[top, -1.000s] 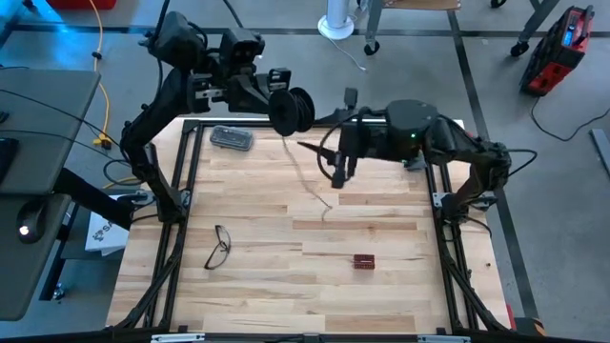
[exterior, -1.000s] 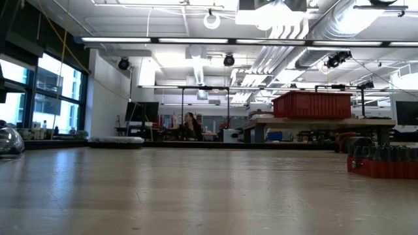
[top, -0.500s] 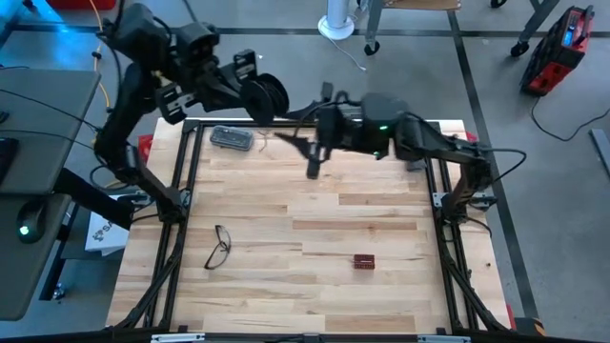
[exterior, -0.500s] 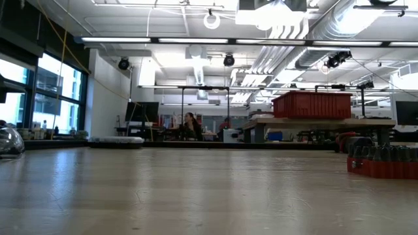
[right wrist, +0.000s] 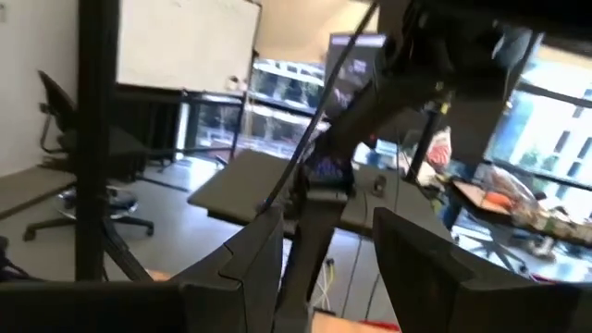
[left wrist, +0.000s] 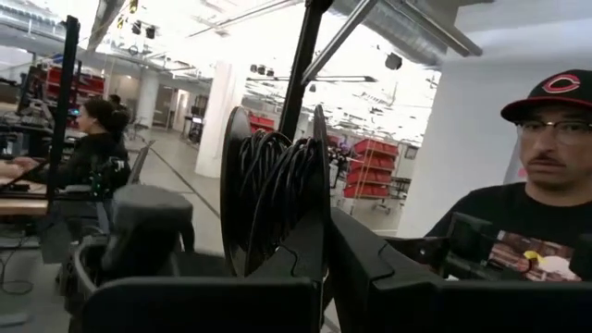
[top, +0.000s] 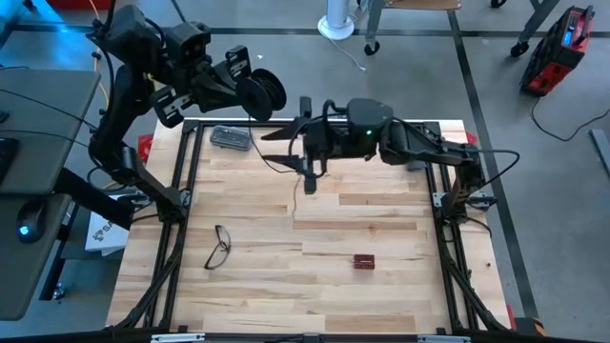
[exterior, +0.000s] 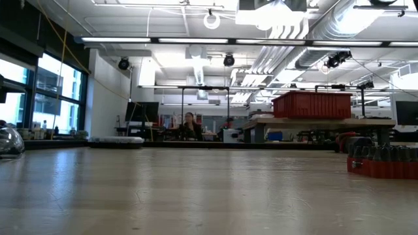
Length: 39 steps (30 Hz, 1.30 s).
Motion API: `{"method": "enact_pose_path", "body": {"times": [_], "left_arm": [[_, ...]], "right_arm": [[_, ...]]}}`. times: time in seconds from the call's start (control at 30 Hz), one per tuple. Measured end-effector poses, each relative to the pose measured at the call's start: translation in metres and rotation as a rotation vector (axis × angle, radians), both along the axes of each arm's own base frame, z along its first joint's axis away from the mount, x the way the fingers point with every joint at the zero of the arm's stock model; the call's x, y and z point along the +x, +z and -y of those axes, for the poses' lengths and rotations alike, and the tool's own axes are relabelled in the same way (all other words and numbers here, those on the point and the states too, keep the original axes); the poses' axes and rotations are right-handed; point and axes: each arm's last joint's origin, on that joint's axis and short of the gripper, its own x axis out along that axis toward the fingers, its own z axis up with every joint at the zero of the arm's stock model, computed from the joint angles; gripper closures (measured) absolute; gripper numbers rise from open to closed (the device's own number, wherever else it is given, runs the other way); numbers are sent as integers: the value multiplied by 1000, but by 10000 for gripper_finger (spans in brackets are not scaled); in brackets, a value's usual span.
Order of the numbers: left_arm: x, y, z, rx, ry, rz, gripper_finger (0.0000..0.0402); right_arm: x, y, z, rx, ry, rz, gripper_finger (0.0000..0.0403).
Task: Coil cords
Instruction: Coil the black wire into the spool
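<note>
**Reel held high over the far edge**

Nearest us on the tabletop (top: 315, 276) lie a small red block (top: 363, 260) and black-framed eyeglasses (top: 219, 246). Farther back, our right hand (top: 303, 151) hangs above the wood with its fingers spread, and the thin wire (top: 294, 195) trails down from it to the boards. Near the far left corner rests a grey case (top: 231, 138). Beyond the far edge, our left hand (top: 246, 88) is clamped tight on the black reel (top: 264, 92), wound with dark cord and held aloft.
</note>
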Motion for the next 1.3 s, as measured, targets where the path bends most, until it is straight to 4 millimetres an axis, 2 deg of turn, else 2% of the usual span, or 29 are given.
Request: {"method": "enact_pose_path", "body": {"times": [0.33, 0.53, 0.7, 0.93, 1.3], "left_arm": [[1, -1, 0, 1, 1, -5, 401], [1, -1, 0, 0, -1, -7, 401], [2, -1, 0, -7, -1, -11, 401], [6, -3, -1, -15, 10, -17, 401], [6, -3, -2, -19, 23, -15, 401]], "right_arm": [[-8, 7, 3, 29, 88, 10, 240], [-8, 8, 9, -25, -127, 22, 240], [-7, 5, 9, 7, -25, -2, 240], [-7, 4, 9, 11, -24, -19, 241], [-7, -5, 7, 10, -15, -110, 300]]}}
